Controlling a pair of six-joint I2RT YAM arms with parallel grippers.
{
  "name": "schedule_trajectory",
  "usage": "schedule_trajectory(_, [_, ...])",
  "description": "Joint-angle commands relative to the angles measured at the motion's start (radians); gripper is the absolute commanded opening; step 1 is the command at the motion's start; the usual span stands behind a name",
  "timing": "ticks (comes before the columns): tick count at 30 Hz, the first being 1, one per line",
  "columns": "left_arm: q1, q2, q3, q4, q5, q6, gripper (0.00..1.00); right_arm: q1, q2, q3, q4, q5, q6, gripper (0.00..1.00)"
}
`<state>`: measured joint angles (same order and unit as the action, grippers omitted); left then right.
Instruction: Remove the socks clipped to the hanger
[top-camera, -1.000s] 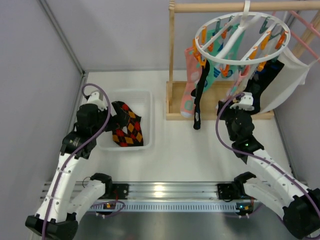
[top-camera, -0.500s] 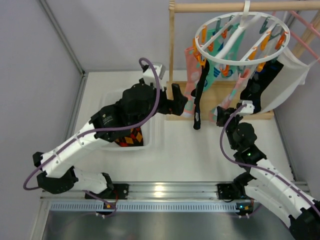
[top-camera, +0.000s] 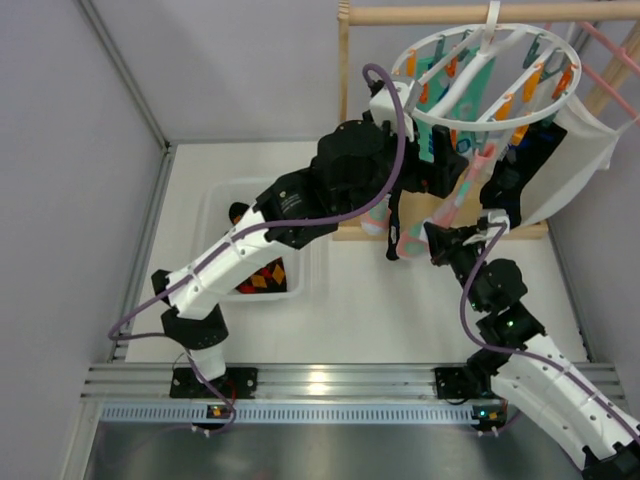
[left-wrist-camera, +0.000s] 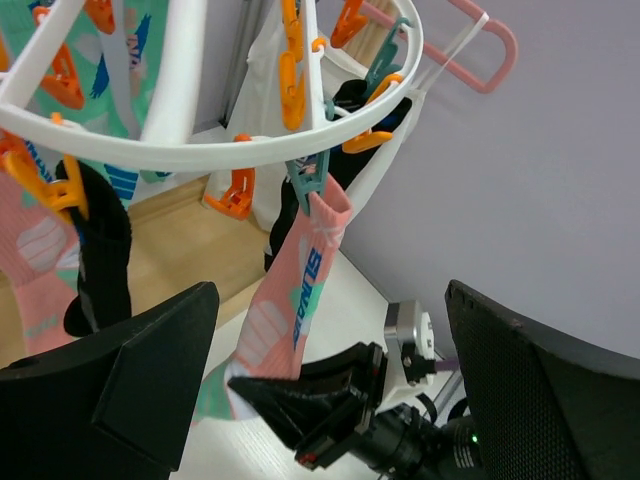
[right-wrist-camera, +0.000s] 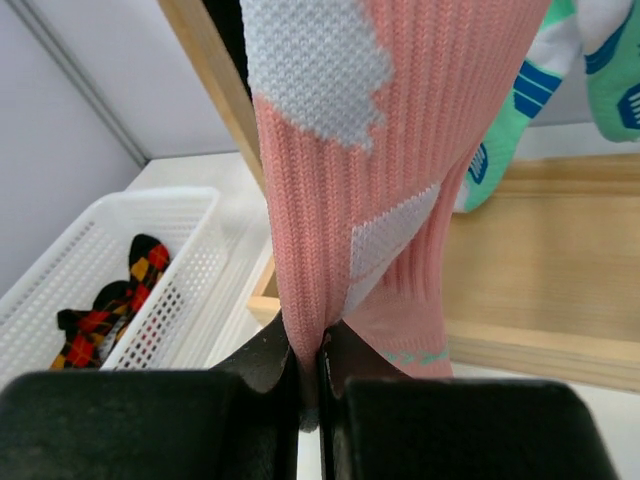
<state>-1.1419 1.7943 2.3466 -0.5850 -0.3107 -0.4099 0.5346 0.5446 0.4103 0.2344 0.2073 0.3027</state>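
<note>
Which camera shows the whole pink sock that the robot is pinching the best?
The left wrist view: the pink sock hangs from its teal peg down to the right gripper, shut on its lower end. The right wrist view shows only the pinched lower part, close up. The top view shows it small.

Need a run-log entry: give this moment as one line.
right tool: shut on pink sock | left tool: open, by hanger | sock: pegged
</note>
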Motion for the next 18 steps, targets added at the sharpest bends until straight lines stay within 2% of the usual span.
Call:
schedule_trajectory(1, [-0.005, 0.057, 0.051, 0.083, 0.032, 0.039, 0.99, 0.019, -0.035, -0.008, -0.04, -0.092, 0.039, 0.0])
schedule_trajectory(3, [-0.005, 0.088, 0.052, 0.167, 0.044, 0.049, 0.99, 0.019, -0.063, -0.013, -0.05, -0.109, 0.041, 0.0])
schedule_trajectory(10, [-0.005, 0.157, 0.053, 0.287, 0.036, 0.077, 0.97, 0.019, -0.075, 0.002, -0.093, -0.12, 0.027, 0.0])
schedule_trajectory(14, [-0.002, 0.185, 0.054, 0.338, 0.012, 0.098, 0.89, 0.018, -0.087, 0.012, -0.107, -0.131, 0.029, 0.0])
schedule_trajectory(15, [-0.001, 0.192, 0.057, 0.349, 0.01, 0.103, 0.81, 0.018, -0.092, 0.012, -0.107, -0.135, 0.029, 0.0])
schedule_trajectory(16, [0.002, 0.201, 0.059, 0.35, 0.012, 0.102, 0.77, 0.019, -0.095, 0.013, -0.107, -0.137, 0.026, 0.0])
schedule_trajectory(18, [0.016, 0.211, 0.069, 0.349, 0.007, 0.083, 0.75, 0.019, -0.103, 0.012, -0.113, -0.131, 0.023, 0.0])
